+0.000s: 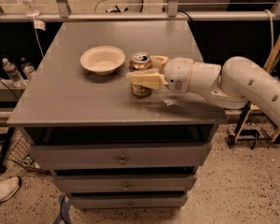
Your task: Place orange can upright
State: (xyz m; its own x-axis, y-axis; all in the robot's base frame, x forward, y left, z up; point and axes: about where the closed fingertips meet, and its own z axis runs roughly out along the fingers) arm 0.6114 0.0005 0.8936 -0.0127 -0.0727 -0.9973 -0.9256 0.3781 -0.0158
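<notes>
The orange can [141,60] stands upright on the grey cabinet top [84,97], silver top with pull tab facing up, just right of the cream bowl. My gripper [141,69] reaches in from the right. Its pale fingers [145,79] sit on both sides of the can, one across the front and one behind, opening around it. The front finger hides the can's middle. The can's base [141,91] appears to rest on the surface.
A cream round bowl [102,59] sits left of the can, close to it. The cabinet has drawers [121,158] below. Water bottles [11,72] stand on a ledge at left. A shoe [2,190] lies on the floor at lower left.
</notes>
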